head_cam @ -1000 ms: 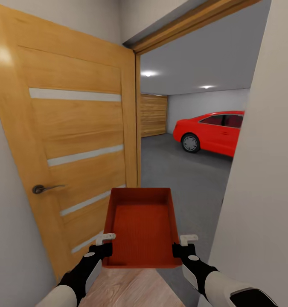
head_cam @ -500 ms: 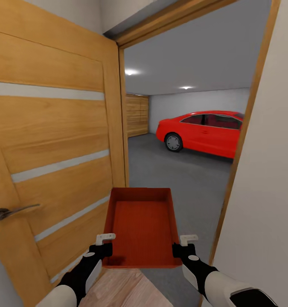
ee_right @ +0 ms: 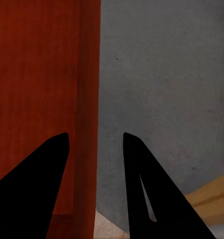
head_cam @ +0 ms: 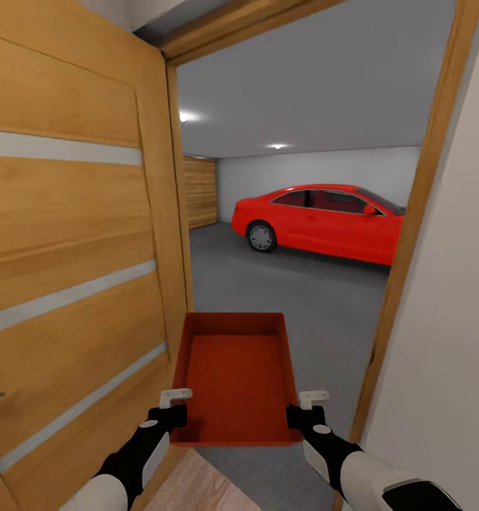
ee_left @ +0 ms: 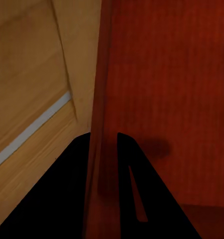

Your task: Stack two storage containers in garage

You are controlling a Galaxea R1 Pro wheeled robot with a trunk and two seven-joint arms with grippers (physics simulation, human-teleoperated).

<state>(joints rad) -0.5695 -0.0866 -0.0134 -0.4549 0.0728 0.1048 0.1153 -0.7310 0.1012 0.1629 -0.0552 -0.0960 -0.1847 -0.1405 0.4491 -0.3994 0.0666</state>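
At the doorway now, garage (head_cam: pixel 303 106) ahead with its grey concrete floor (head_cam: pixel 296 298) and red car (head_cam: pixel 324 221), wooden door (head_cam: pixel 69 248) swung open close on the left. Storage container (head_cam: pixel 235 376) carried level out front, left gripper (head_cam: pixel 177 406) and right gripper (head_cam: pixel 304 408) each with jaws clamped over a side wall near its rear corners. Best rolled straight down the middle, clear of door and frame (head_cam: pixel 402 270), bin kept level.

Orange-red storage container (head_cam: pixel 235 376), ribbed base; honey wood-grain door (head_cam: pixel 69 270) with pale stripes; mottled dark grey floor (head_cam: pixel 296 291); bright red car (head_cam: pixel 324 221); white walls (head_cam: pixel 438 341); black gripper fingers (ee_right: pixel 47 184).
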